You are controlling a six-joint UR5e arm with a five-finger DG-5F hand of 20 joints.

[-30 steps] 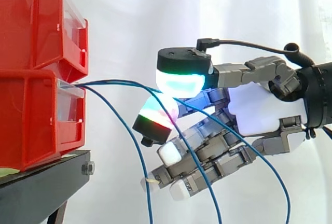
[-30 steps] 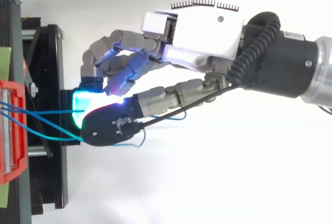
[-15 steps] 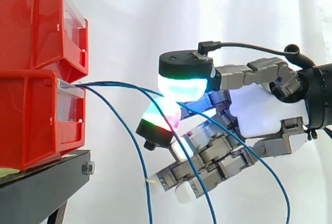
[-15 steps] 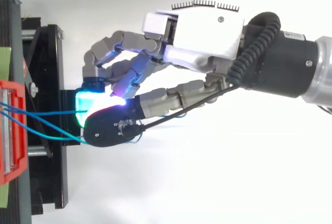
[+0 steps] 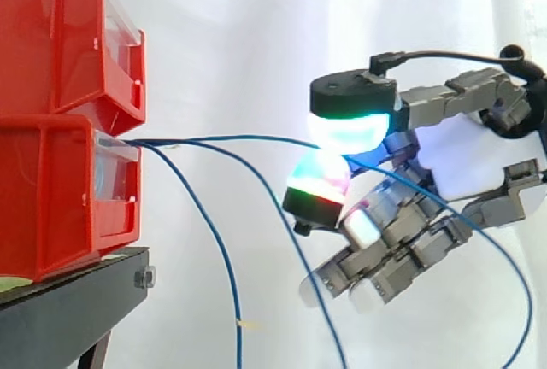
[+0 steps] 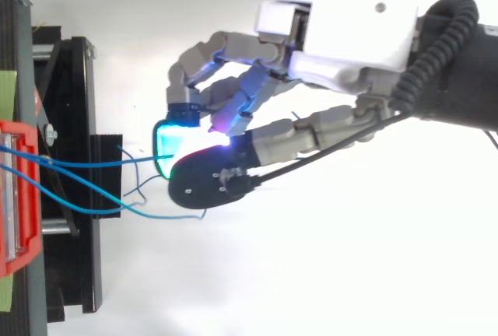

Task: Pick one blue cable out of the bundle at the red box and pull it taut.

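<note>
Pinching it is: the hand has thumb and one finger closed pad to pad on a single blue cable, with the other fingers curled underneath and nothing in them. From above, the hand reaches in from the right, and the cyan glow marks the pinch, well clear of the stand.

Out from the pads, the blue cable runs nearly level to the mouth of the red box with only a faint arch. I'd call that almost taut, not quite. Behind the pinch its tail drops in a long loop under the hand.

Other loose cables leave the same opening and sag freely past the end of the black stand, apart from the held one at the pads. The red box sits at the stand's end nearest the hand, with a second red bin stacked on top and the white curtain behind.

This cable looks thin, light and floppy, probably slick-jacketed, so it could slide through those thick pads under tension. My read is that the hold should be a firm pinch on the free span, away from the box. The pull should be straight and gentle, because a jerk could drag the cable's end out or shift the bin.
</note>
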